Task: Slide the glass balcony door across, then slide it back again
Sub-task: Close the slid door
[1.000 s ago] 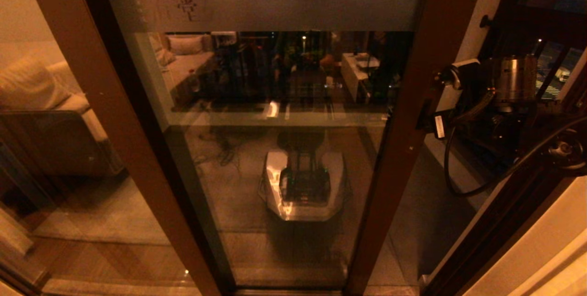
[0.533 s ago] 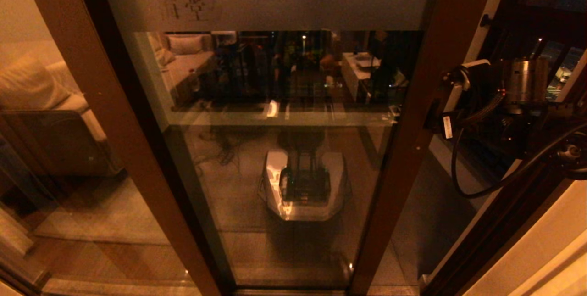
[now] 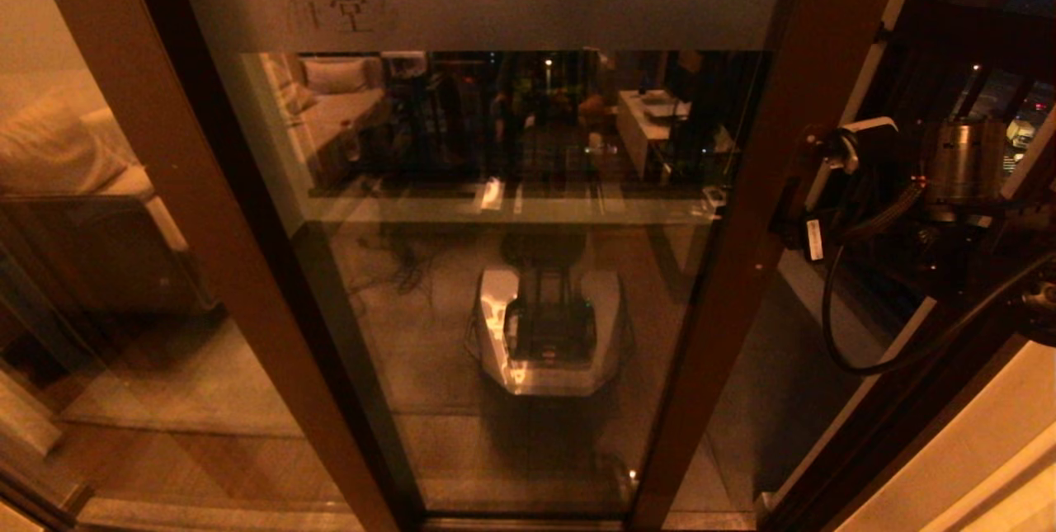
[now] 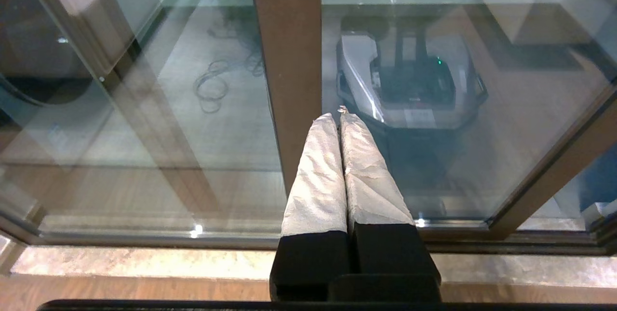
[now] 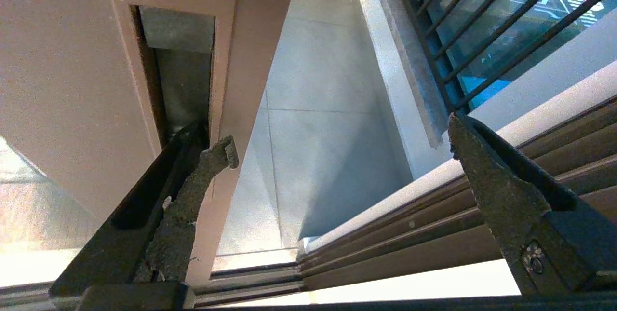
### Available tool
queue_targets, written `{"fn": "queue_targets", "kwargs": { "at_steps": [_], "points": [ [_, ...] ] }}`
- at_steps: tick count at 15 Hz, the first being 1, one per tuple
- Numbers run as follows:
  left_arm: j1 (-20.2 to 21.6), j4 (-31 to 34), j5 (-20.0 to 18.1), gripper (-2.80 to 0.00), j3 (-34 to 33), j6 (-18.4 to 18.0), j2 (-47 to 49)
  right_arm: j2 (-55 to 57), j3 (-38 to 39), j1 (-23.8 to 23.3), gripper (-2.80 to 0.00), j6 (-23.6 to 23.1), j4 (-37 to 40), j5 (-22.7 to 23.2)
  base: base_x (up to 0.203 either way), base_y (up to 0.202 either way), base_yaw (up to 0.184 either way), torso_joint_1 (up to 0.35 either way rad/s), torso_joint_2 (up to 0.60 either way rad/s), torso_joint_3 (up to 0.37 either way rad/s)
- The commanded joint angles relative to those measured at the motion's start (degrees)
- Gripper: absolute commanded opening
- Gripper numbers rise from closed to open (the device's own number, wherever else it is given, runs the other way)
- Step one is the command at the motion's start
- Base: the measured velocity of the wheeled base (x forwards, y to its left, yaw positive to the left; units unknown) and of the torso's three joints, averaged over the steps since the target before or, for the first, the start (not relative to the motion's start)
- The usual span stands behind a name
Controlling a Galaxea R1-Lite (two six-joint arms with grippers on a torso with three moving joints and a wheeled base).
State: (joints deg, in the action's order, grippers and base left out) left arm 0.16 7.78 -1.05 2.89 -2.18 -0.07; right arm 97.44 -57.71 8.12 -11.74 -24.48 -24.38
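The glass balcony door (image 3: 511,185) fills the head view, with a frosted band across its top and a reddish-brown right stile (image 3: 742,251). My right gripper (image 3: 794,214) is at that stile, about halfway up. In the right wrist view my right gripper (image 5: 341,135) is open, one finger (image 5: 202,181) hooked into the recessed handle slot (image 5: 183,74) and the other out over the jamb. My left gripper (image 4: 336,115) is shut and empty, pointing at the glass beside a wide brown post (image 4: 289,60). It does not show in the head view.
A narrow gap to the tiled balcony floor (image 5: 318,108) lies between the stile and the ribbed brown jamb (image 5: 409,234). Black-barred windows (image 5: 482,21) stand beyond. A sofa (image 3: 66,169) shows through the left fixed panel. My own base is mirrored in the glass (image 3: 544,334).
The door's right stile and the frosted characters have shifted to the right, and my right arm has moved right with them. The gap to the jamb has narrowed.
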Motion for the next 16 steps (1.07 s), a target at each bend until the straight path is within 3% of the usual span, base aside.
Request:
{"fn": "queue_targets", "kwargs": {
  "at_steps": [1,8,16],
  "points": [
    [0.02,0.04,-0.01,-2.8,0.01,-0.02,0.07,-0.82,-0.03,-0.21,0.0,-0.13,0.04,-0.23,0.0,0.0,0.0,0.0,0.0,0.0],
    [0.02,0.04,-0.01,-2.8,0.01,-0.02,0.07,1.16,-1.66,-4.38,0.0,-1.08,-0.19,1.85,0.0,0.0,0.0,0.0,0.0,0.0],
    [0.02,0.04,-0.01,-2.8,0.01,-0.02,0.07,0.44,-0.72,-5.84,0.0,-1.36,-0.22,2.63,0.0,0.0,0.0,0.0,0.0,0.0]
  ]
}}
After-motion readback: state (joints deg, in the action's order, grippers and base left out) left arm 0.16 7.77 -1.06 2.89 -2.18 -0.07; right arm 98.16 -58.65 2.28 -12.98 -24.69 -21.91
